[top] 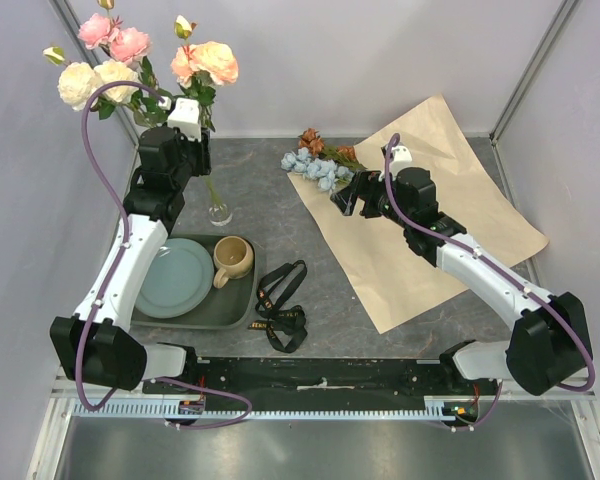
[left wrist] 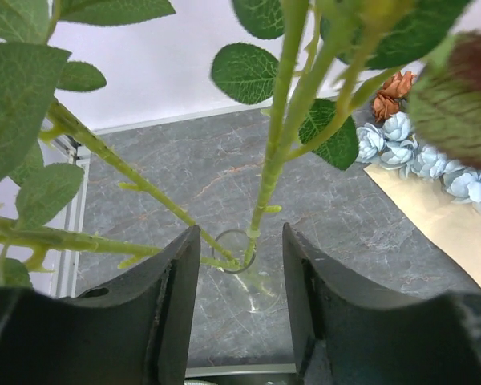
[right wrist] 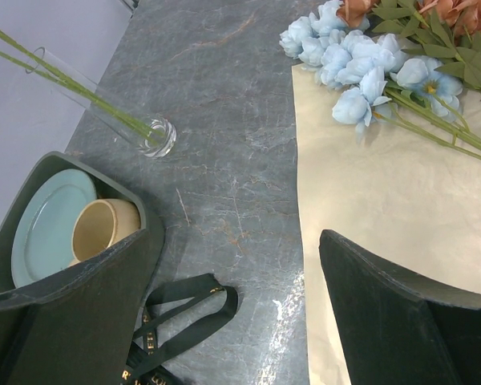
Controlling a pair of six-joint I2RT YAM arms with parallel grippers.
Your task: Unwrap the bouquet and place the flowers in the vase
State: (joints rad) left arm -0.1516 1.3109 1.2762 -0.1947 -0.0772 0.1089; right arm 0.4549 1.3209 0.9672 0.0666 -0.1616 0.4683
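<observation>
Grey stone tabletop (top: 270, 205): roses (top: 205, 62) stand in the vase (top: 218, 211), left gripper (left wrist: 241, 231) parted around their stems (left wrist: 276, 136). Next: blue and rust blooms (top: 310, 168) lie on kraft paper (top: 450, 235) — just ahead of wide-spread right gripper (right wrist: 236, 233), long axis slanting rightward.

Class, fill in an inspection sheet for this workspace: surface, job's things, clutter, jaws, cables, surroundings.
Surface: grey marbled table.
Job's things: vase holds pink, cream and peach flowers; blue and rust flowers lie on unfolded kraft paper.
Clutter: black ribbon lying loose; dark tray with teal plate and tan mug.
Jaws: left jaws open around the stems; right jaws open, empty, above the paper.
Cables: purple cables; the left one loops past the vase's flowers.
Surroundings: pale walls.
</observation>
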